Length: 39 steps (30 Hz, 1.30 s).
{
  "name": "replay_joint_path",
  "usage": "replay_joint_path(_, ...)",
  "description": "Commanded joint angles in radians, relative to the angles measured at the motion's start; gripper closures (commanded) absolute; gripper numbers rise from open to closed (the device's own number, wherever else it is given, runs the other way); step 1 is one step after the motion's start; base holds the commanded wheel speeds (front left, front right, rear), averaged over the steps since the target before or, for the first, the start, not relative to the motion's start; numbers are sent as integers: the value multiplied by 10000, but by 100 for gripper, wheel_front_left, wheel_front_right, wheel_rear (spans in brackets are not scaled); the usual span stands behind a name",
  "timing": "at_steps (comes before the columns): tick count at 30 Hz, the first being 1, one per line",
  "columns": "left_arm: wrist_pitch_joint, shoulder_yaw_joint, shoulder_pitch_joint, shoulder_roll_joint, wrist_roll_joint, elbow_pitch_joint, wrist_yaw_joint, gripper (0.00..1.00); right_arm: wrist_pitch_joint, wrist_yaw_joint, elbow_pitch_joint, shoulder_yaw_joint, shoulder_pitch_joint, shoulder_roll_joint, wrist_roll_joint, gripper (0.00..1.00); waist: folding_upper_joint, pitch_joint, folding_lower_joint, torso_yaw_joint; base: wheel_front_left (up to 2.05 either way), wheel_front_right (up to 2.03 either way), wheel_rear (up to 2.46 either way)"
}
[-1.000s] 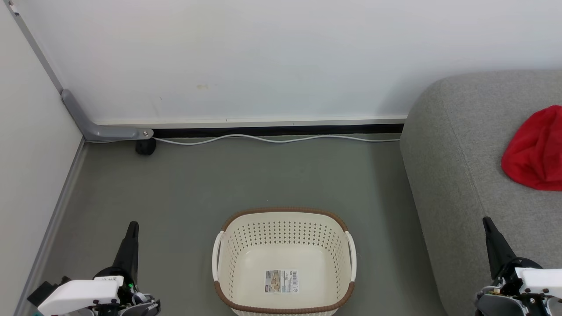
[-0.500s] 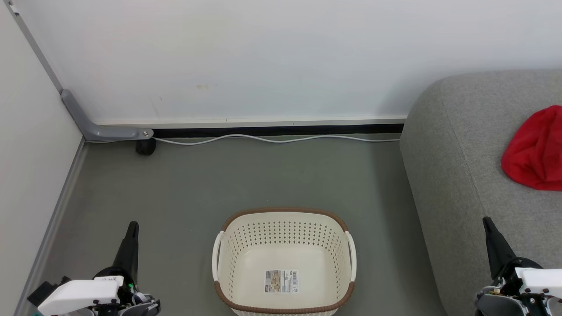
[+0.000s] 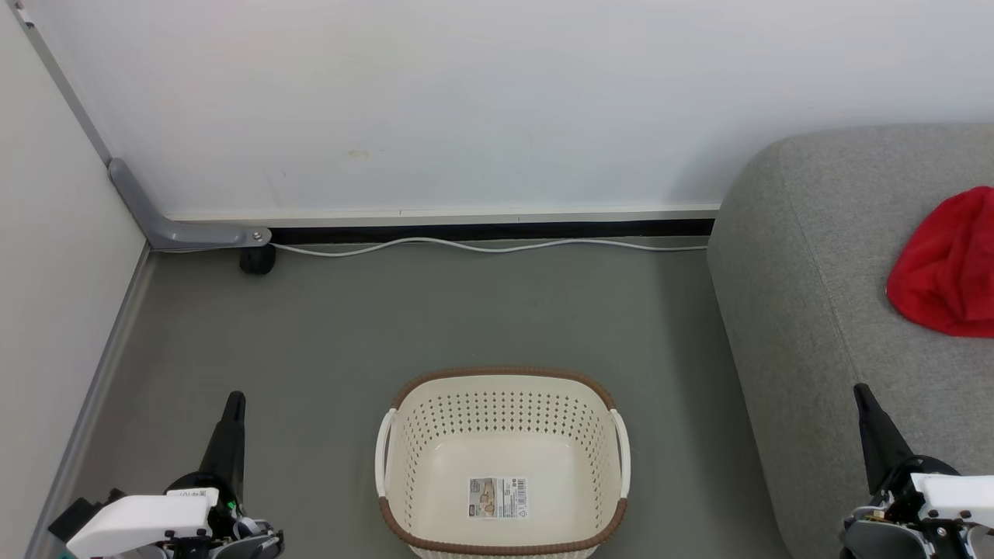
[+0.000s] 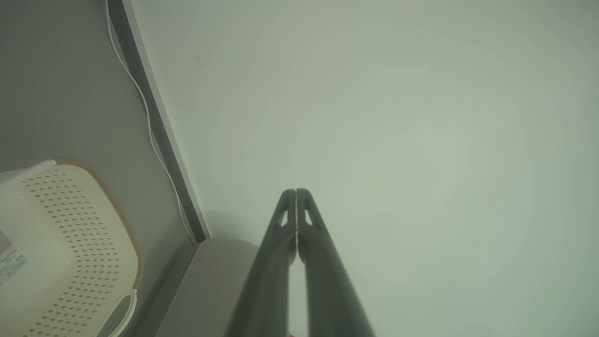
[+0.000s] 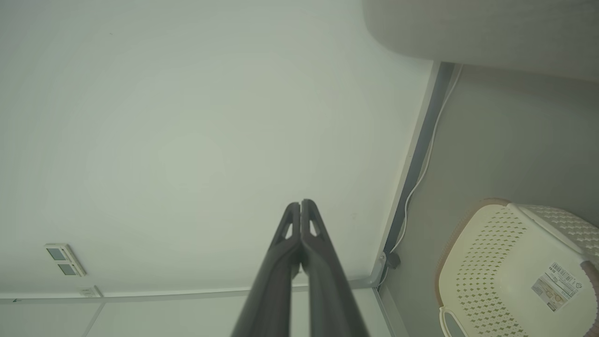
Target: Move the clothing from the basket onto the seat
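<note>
Along the right, the seat (image 3: 815, 272), biggest by far, grey and rounded. On the floor at centre, the basket (image 3: 503, 373), upright, near the seat and well apart from the wall. Up on the seat cushion, the clothing (image 3: 947, 268), 1 red heap cut off by the picture's right edge. At lower left, the left gripper (image 3: 234, 397), fingers pressed together on nothing, near the basket. At lower right, the right gripper (image 3: 860, 390), 2 fingers likewise closed and empty, over the seat. Smallest, the paper label (image 3: 497, 497), bare on the basket's bottom. Looks done or nearly so: basket emptied, red heap on the cushion. No telling the count of garments in that heap.
</note>
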Motion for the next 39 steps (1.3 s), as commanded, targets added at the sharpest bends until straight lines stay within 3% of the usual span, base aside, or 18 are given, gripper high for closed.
replay_joint_path(1, 61, 327, -582, 175, -36, -284, -73, 100, 77, 44, -318, 166, -363, -100, 112, 100, 0, 0, 0, 0, 0, 0, 0)
replay_joint_path(39, 60, 327, -581, 175, -37, -285, -73, 100, 77, 44, -318, 167, -363, -100, 113, 100, 0, 0, 0, 0, 0, 0, 0)
